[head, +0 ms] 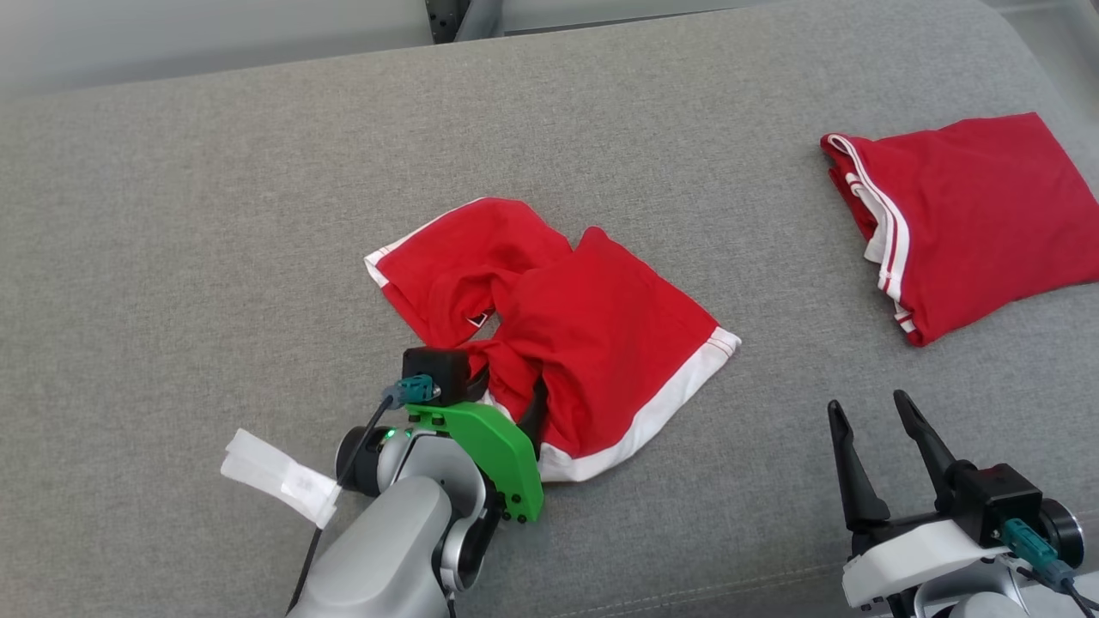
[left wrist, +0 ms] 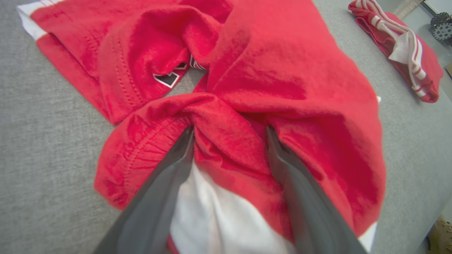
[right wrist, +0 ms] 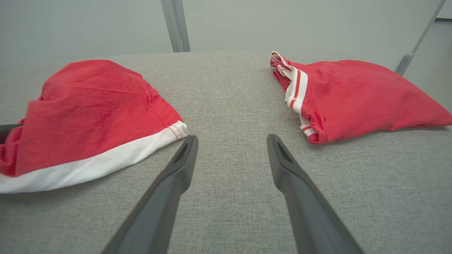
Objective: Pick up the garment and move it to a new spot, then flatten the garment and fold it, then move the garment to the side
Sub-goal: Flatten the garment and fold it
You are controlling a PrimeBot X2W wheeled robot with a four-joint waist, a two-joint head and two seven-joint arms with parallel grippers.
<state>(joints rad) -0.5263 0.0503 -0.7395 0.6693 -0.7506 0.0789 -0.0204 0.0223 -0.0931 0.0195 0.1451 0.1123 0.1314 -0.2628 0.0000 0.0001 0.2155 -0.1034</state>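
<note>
The red garment (head: 592,326) with white hem bands lies crumpled on the grey cushioned surface (head: 215,215), near the middle. My left gripper (head: 508,384) is pushed into its near-left edge. In the left wrist view the left gripper (left wrist: 229,132) stands open, its two dark fingers wide apart with a raised ridge of the garment (left wrist: 282,70) between them, not pinched. My right gripper (head: 867,403) hovers open at the lower right, clear of the cloth. In the right wrist view the right gripper (right wrist: 232,139) has only bare grey fabric between its fingers, with the garment (right wrist: 88,116) to its left.
A second red garment (head: 970,215), folded, with white stripes, lies at the far right near the surface's edge, and it also appears as the folded garment (right wrist: 353,95) in the right wrist view. A white tag (head: 279,476) hangs on the left arm's cable.
</note>
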